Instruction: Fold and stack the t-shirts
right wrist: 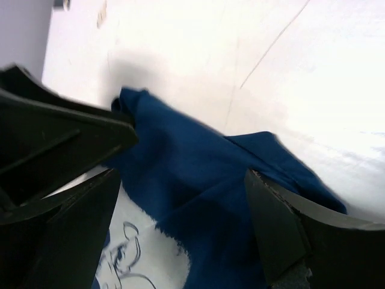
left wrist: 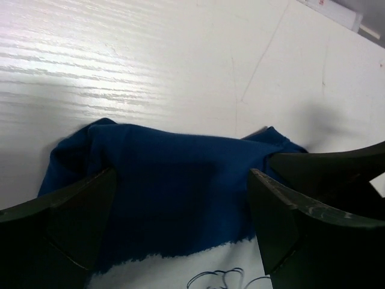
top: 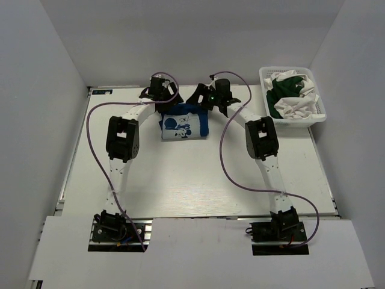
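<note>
Left pincer (left wrist: 180, 198) and right pincer (right wrist: 180, 198), both spread wide and holding nothing, stand over the far edge of the blue t-shirt (top: 201, 123). The shirt lies on the counter (top: 198, 180) as a compact folded bundle, white print (top: 179, 125) facing up, between the two arms and toward the far side. Each wrist view shows blue cloth running between the open fingers. Whether the fingertips rest on the cloth or hang just above it cannot be settled from these angles. A green t-shirt (top: 281, 96) and white t-shirts (top: 296, 108) sit crumpled in the basket (top: 301, 122) at the far right corner, well apart from the blue one and not yet folded.

Judged risks:
- **Partial grip.** If either pincer closes on the top layer alone, a lift or pull would probably peel the fold open.
- **Snagging.** If a fingertip catches the hem as the arm draws away, it could drag the bundle askew.
- **Collision.** The two pincers work near each other along one edge, so an inward move by either could bring them into contact.
</note>
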`<state>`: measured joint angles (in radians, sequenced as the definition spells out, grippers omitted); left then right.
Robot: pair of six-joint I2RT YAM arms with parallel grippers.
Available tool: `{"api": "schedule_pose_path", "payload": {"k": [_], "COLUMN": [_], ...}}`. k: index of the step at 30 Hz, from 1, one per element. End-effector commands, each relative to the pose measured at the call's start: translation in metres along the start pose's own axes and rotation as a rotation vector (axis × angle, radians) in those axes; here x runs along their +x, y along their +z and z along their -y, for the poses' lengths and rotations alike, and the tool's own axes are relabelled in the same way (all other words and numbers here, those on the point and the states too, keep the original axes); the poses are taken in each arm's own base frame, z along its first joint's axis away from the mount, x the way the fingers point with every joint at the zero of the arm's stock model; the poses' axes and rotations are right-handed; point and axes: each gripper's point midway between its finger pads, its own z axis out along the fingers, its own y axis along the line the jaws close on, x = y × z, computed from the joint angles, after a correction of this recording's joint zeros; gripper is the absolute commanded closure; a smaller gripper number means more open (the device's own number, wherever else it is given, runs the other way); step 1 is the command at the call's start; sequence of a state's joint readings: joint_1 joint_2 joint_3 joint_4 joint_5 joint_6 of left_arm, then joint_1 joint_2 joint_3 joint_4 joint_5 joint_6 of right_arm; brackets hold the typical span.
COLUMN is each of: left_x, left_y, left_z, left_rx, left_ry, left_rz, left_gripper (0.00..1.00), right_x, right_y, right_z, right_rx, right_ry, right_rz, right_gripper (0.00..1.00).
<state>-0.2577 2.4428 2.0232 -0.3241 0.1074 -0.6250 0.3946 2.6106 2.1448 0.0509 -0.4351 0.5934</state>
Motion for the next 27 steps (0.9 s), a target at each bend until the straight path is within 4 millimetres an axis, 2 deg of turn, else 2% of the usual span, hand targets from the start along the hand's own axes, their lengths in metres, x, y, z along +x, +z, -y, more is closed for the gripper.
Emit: {"api": "schedule_pose_path", "payload": {"k": [1,2,4,5,6,8,9,10,11,12,13,14,15,16,17,18,19,20,22,23,24,26,27], "left_x": [0.004,0.003,0.005,-0.004,-0.003,-0.021,-0.033,-0.044,-0.062,-0.068,-0.075,-0.083,-0.083,-0.086,-0.084,-0.078,-0.068,-0.046,-0.033,-0.013,-0.007,0.008,0.016], "left_y": [0.002,0.002,0.003,-0.002,-0.002,-0.016,-0.023,-0.030,-0.045,-0.051,-0.060,-0.074,-0.082,-0.091,-0.097,-0.108,-0.113,-0.112,-0.123,-0.121,-0.120,-0.118,-0.117], "left_z": [-0.033,-0.042,-0.046,-0.044,-0.042,-0.032,-0.026,-0.026,-0.014,-0.009,0.003,0.009,0.014,0.015,0.015,0.011,0.003,-0.014,-0.022,-0.037,-0.036,-0.039,-0.042], "left_rx": [-0.129,-0.148,-0.161,-0.146,-0.137,-0.126,-0.129,-0.151,-0.131,-0.122,-0.108,-0.108,-0.126,-0.136,-0.142,-0.154,-0.183,-0.229,-0.249,-0.280,-0.255,-0.240,-0.240], "left_ry": [0.000,-0.006,0.003,-0.002,-0.003,0.013,0.014,0.015,0.016,0.017,0.024,0.023,0.029,0.028,0.028,0.029,0.029,0.021,0.021,0.031,0.048,0.054,0.067], "left_rz": [-0.004,-0.001,-0.004,0.014,0.008,0.049,0.084,0.122,0.167,0.182,0.208,0.224,0.224,0.231,0.222,0.206,0.180,0.129,0.101,0.056,0.036,-0.012,-0.036], "left_gripper": [0.00,0.00,0.00,0.00,0.00,0.00,0.00,0.00,0.00,0.00,0.00,0.00,0.00,0.00,0.00,0.00,0.00,0.00,0.00,0.00,0.00,0.00,0.00], "right_x": [-0.034,-0.031,-0.023,-0.022,-0.023,-0.022,-0.039,-0.043,-0.040,-0.056,-0.058,-0.063,-0.056,-0.036,-0.033,-0.040,-0.020,-0.043,-0.003,-0.018,0.013,0.009,0.034], "right_y": [0.000,0.000,0.001,0.000,-0.002,-0.007,-0.020,-0.024,-0.026,-0.041,-0.046,-0.060,-0.066,-0.067,-0.073,-0.094,-0.099,-0.122,-0.134,-0.155,-0.161,-0.186,-0.193], "right_z": [0.022,0.021,0.028,0.026,0.026,0.020,0.002,-0.001,-0.002,-0.022,-0.025,-0.046,-0.036,-0.027,-0.026,-0.033,-0.022,-0.042,-0.020,-0.040,-0.021,-0.038,-0.024], "right_rx": [0.026,0.012,0.022,0.017,0.021,0.015,-0.003,0.009,0.027,0.025,0.035,0.038,0.083,0.120,0.138,0.183,0.227,0.247,0.319,0.310,0.358,0.356,0.395], "right_ry": [0.088,0.103,0.110,0.105,0.094,0.071,0.033,0.005,-0.003,-0.045,-0.070,-0.088,-0.107,-0.095,-0.102,-0.111,-0.083,-0.109,-0.076,-0.096,-0.078,-0.094,-0.081], "right_rz": [0.124,0.118,0.097,0.089,0.082,0.060,0.084,0.093,0.089,0.121,0.125,0.134,0.124,0.090,0.092,0.133,0.107,0.190,0.131,0.187,0.132,0.163,0.120], "right_gripper": [0.10,0.10,0.10,0.10,0.10,0.10,0.10,0.10,0.10,0.10,0.10,0.10,0.10,0.10,0.10,0.10,0.10,0.10,0.10,0.10,0.10,0.10,0.10]}}
